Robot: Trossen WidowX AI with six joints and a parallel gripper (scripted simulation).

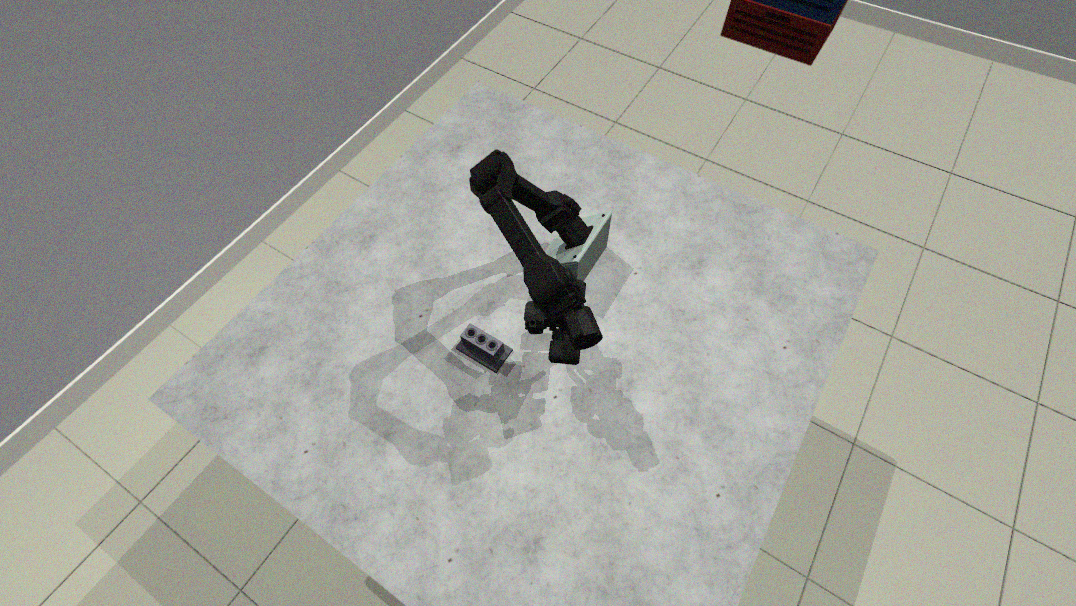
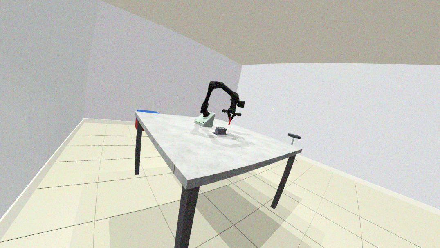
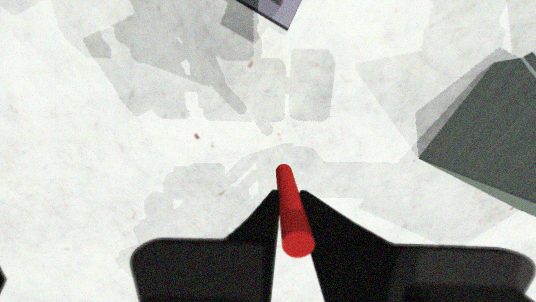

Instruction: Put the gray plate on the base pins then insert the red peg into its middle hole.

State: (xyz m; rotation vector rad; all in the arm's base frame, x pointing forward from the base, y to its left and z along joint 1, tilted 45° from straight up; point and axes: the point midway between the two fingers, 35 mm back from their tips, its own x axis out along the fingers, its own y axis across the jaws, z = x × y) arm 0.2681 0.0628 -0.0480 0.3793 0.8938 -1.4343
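Gripping the red peg point(image 2: 229, 121) point(image 3: 295, 220), the gripper point(image 1: 553, 331) point(image 2: 229, 119) point(image 3: 288, 196) is closed on the peg's sides, one finger at each side. The gripper points downward. The peg is near upright with a slight tilt in the exterior view; its lower end projects below the fingertips and is raised above the table point(image 1: 677, 421) point(image 2: 190, 154) point(image 3: 75, 165). In the top view, the gripper conceals the peg.

The gray plate point(image 1: 481, 338) point(image 2: 220, 130) is located to one side of the gripper and lower than the fingertips, apart from the peg. It sits on the dark base point(image 1: 477, 359) point(image 2: 215, 133), and its upper face presents three round openings in a row. The middle opening does not contain the peg. Full seating on the pins cannot be confirmed.

The pale green mount point(image 1: 594, 252) point(image 2: 208, 122) point(image 3: 490, 125) stands behind the gripper, at the foot of the black arm point(image 1: 515, 233) point(image 2: 229, 89).
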